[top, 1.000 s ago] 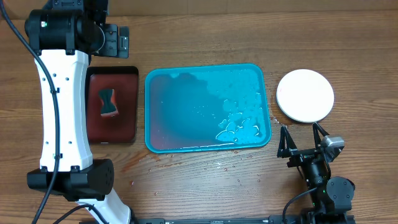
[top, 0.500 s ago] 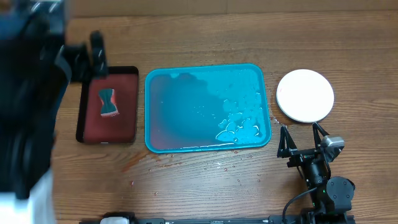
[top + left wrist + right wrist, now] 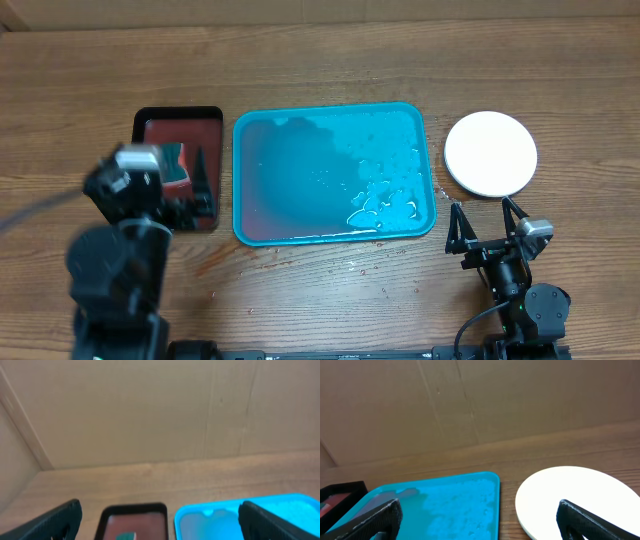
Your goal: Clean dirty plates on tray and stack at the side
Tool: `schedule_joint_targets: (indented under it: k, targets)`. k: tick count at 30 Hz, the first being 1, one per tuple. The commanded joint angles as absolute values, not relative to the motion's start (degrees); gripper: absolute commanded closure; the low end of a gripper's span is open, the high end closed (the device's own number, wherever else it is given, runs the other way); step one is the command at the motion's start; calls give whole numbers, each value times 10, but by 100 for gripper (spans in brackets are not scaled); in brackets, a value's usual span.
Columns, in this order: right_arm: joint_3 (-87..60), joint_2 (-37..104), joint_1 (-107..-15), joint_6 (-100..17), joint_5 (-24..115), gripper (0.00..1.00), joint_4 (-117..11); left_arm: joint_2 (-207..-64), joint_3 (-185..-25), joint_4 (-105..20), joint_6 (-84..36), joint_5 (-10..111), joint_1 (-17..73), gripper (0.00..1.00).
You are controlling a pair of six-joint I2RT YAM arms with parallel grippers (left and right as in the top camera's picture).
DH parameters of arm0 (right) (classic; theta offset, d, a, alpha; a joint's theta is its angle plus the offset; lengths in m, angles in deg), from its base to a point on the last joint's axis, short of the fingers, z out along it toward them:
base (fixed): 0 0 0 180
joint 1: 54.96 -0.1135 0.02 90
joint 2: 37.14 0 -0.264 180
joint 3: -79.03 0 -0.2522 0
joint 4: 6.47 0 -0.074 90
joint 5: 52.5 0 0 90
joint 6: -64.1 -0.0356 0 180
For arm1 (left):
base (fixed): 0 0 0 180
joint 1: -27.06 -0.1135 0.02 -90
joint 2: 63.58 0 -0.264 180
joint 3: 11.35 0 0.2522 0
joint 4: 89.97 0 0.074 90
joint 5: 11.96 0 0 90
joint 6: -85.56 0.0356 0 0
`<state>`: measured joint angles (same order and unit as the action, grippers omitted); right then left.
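Observation:
The turquoise tray (image 3: 333, 172) lies mid-table with no plate on it, only water drops and a faint pink film. A clean white plate (image 3: 490, 153) rests on the wood to the tray's right; I cannot tell whether others lie under it. My right gripper (image 3: 485, 218) stands open just in front of that plate, nothing between its fingers. In the right wrist view the plate (image 3: 570, 495) and tray (image 3: 435, 505) lie ahead of the gripper (image 3: 480, 522). My left gripper (image 3: 185, 195), blurred, is open over the near edge of the black tray; in its wrist view the gripper (image 3: 160, 525) holds nothing.
A black tray with a dark red inside (image 3: 178, 135) sits left of the turquoise tray and holds a red and teal sponge (image 3: 178, 165). The same black tray (image 3: 134, 520) shows in the left wrist view. A cardboard wall (image 3: 480, 405) backs the table.
My left arm has swung from the table's far left corner down to the near left, its gripper now over the black tray. The right arm and plate have not moved.

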<state>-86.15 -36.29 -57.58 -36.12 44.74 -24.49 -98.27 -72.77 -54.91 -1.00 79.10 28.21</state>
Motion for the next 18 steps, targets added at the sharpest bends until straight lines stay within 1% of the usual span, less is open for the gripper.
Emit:
schedule_joint_targets:
  k: [1, 9, 13, 18]
  targets:
    - [-868, -370, -579, -350, 453, 0, -242, -889, -603, -608, -1, 782, 286, 0]
    - [-868, -370, -579, -350, 453, 0, -242, -743, -388, -751, -2, 781, 279, 0]
    - [-868, -370, -579, -350, 453, 0, -242, -698, -336, -766, -1, 761, 258, 0]
    - [-868, -370, -579, -350, 453, 0, -242, -649, -289, -765, -1, 758, 255, 0]
